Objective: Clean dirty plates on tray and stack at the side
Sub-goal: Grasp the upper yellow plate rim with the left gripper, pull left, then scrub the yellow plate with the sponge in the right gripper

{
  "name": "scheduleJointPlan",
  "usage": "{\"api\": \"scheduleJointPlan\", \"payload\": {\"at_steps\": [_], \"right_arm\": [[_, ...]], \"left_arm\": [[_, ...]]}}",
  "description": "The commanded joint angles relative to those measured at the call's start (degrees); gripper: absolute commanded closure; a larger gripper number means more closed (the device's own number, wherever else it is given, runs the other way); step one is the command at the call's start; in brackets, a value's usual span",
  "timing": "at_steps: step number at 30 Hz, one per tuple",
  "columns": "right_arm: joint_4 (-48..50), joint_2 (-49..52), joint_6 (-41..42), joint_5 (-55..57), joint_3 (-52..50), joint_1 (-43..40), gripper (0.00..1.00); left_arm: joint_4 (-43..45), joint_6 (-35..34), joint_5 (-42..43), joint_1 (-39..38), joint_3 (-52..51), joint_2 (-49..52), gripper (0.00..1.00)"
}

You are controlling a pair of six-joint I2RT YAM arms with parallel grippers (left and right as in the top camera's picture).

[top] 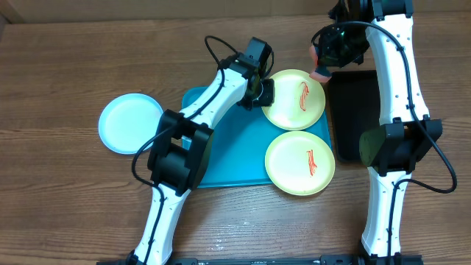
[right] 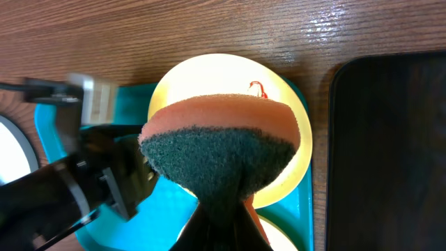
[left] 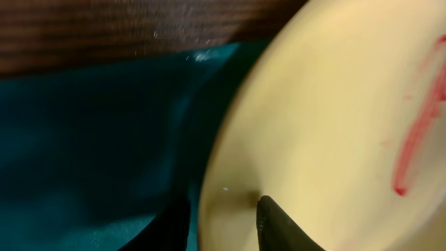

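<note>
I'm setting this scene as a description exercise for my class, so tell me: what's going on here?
The left end effector is closing on the rim of the far yellow plate on the turquoise tray. The right end effector holds an orange-and-green sponge by that plate's far edge; whether they touch is unclear. That plate and the near yellow plate both show red smears. A pale blue plate sits on the table, left of the tray.

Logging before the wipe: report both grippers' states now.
Left gripper: closing on the rim of the farther yellow plate.
Right gripper: closed, holding the orange-and-green sponge.
</note>
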Motion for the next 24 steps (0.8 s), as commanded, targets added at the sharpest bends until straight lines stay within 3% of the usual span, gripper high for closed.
{"api": "scheduleJointPlan", "payload": {"at_steps": [1, 4, 9, 19, 24], "right_arm": [[0.1, -1.8, -0.3, 0.0, 1.6, 0.1, 0.96], [0.2, -1.8, -0.3, 0.0, 1.6, 0.1, 0.96], [0.6, -1.8, -0.3, 0.0, 1.6, 0.2, 0.96], [2.0, -1.8, -0.2, -0.1, 1.3, 1.6, 0.96], [5.0, -1.6, 0.0, -0.1, -1.9, 6.2, 0.96]], "left_arm": [[0.0, -0.9, -0.7, -0.3, 0.8, 2.4, 0.8], [0.8, -0.9, -1.0, 0.1, 0.9, 2.0, 0.96], [-1.4, -0.9, -1.1, 2.0, 3.0, 2.0, 0.96], [-30.9, 1.0, -12.6, 12.2, 14.4, 1.6, 0.96], [-35.4, 6.4, -14.2, 13.7, 11.1, 1.6, 0.96]]}}
